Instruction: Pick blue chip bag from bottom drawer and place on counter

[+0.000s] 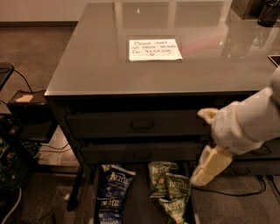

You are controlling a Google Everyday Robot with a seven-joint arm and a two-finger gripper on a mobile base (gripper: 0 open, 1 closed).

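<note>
Blue chip bags lie in the left half of the open bottom drawer (141,209), flat, with their labels up. Green chip bags (168,192) lie to their right in the same drawer. The counter (92,61) is glossy grey and bears a white handwritten note (154,49). My gripper (199,146) hangs in front of the cabinet's right side, above and to the right of the green bags. It is open and empty, its pale fingers (209,166) spread one above the other. It is well to the right of the blue bags.
Two shut drawers with recessed handles (142,125) sit above the open one. More drawers (258,154) are behind my arm on the right. A dark box (26,109) and cables (52,151) stand on the floor at left. A dark object (269,13) stands at the counter's far right.
</note>
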